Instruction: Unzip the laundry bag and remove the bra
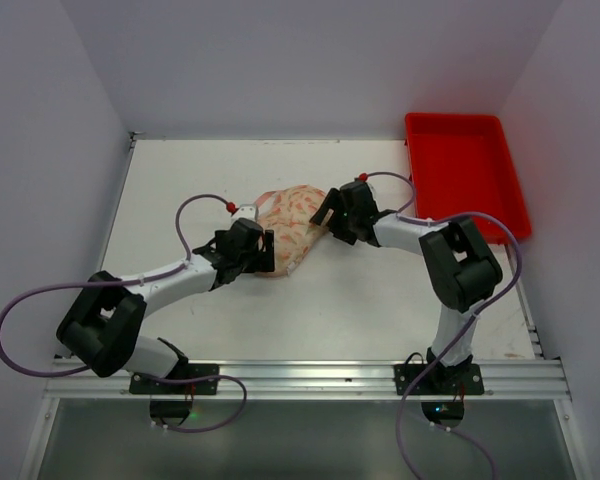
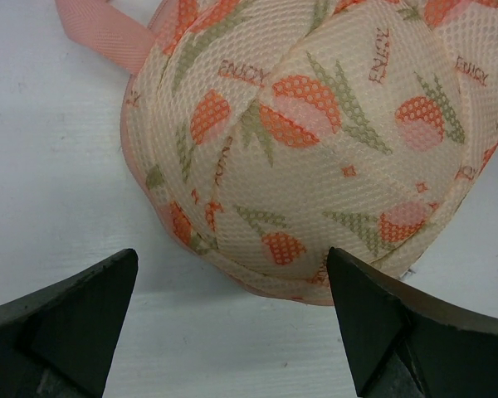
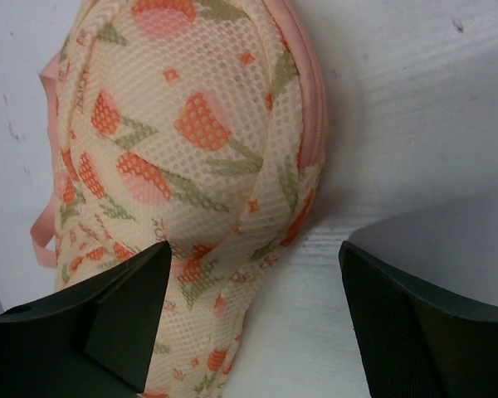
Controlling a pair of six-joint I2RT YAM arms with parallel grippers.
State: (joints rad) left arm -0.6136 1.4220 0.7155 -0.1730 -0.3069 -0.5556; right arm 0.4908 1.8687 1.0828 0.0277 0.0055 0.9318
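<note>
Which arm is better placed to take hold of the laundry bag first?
Probably the right. The right fingers stand open around the laundry bag's pink-trimmed end; the left fingers, also open, lie short of it. I see no zipper pull.

The laundry bag is matt mesh cloth (woven strap) on a smooth, matt table.

"ENJOY" in small reddish capitals, repeated across the laundry bag mesh print
</note>
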